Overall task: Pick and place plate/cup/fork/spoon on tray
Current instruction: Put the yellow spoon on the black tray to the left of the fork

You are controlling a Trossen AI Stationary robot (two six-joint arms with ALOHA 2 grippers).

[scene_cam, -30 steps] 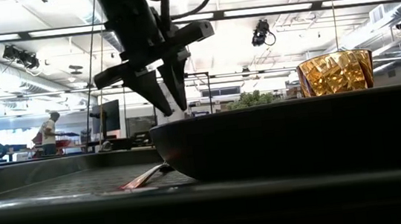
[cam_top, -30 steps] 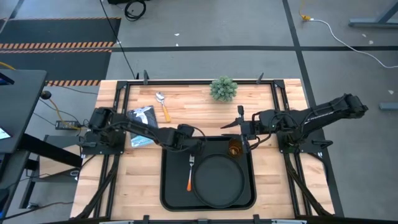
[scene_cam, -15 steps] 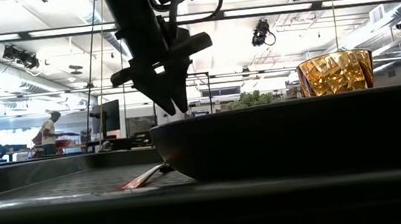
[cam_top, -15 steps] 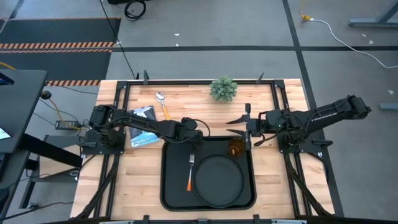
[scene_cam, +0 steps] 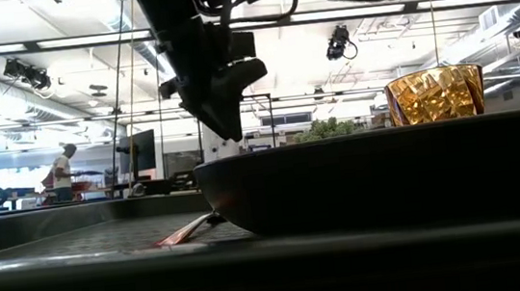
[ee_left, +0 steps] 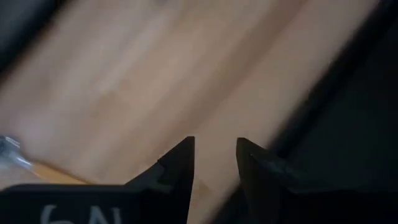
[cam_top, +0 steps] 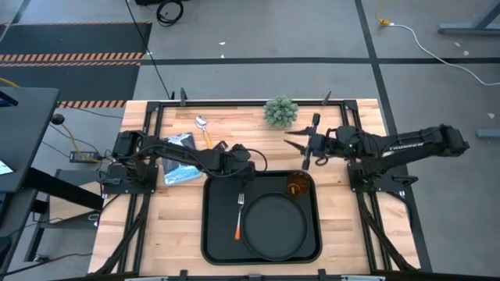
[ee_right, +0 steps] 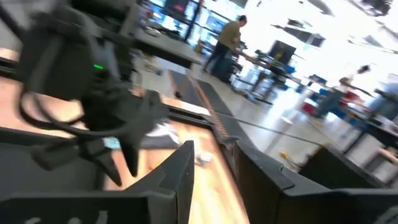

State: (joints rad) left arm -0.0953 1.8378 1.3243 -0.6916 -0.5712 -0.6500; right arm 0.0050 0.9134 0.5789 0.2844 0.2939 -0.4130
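High view shows you the tray (cam_top: 211, 234) already holding the plate (cam_top: 273, 226), the fork (cam_top: 239, 216) to its left and the cup (cam_top: 296, 186) at its far right corner. The spoon (cam_top: 204, 131) lies on the bare table (cam_top: 351, 234), far left of the tray. Your left gripper (cam_top: 244, 165) hovers over the tray's far edge, fingers slightly parted and empty; your right gripper (cam_top: 301, 148) hangs beyond the cup, partly open and empty.

Large black rectangular tray (cam_top: 211, 234) holds round black plate (cam_top: 273, 225), orange-handled fork (cam_top: 239, 216), small amber cup (cam_top: 295, 186). Orange-handled spoon (cam_top: 205, 133) lies on wooden table (cam_top: 242, 134). Left gripper (cam_top: 247, 166) hovers at tray's far edge; right gripper (cam_top: 300, 145), fingers partly open, near green potted plant (cam_top: 280, 111).
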